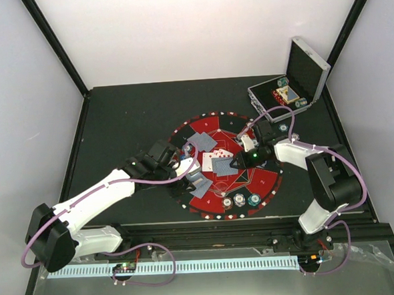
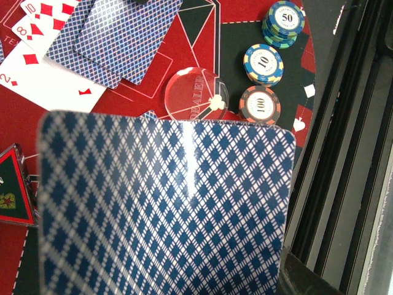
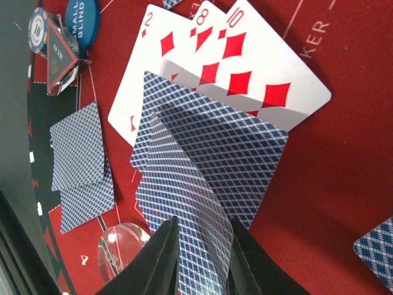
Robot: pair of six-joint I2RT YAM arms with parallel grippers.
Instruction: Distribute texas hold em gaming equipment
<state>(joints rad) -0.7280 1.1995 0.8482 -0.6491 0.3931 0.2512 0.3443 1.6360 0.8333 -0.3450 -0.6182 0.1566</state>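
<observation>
Left wrist view: your left gripper was clenched on a thick deck of cards over the mat's near-left part, likely for dealing. At mat centre, your right gripper straddled a face-down card overlapping the diamonds; pinched or released, can't tell.

I'm boxed in by white walls, black posts in the far corners, a matte black surface below, light flat and even.
</observation>
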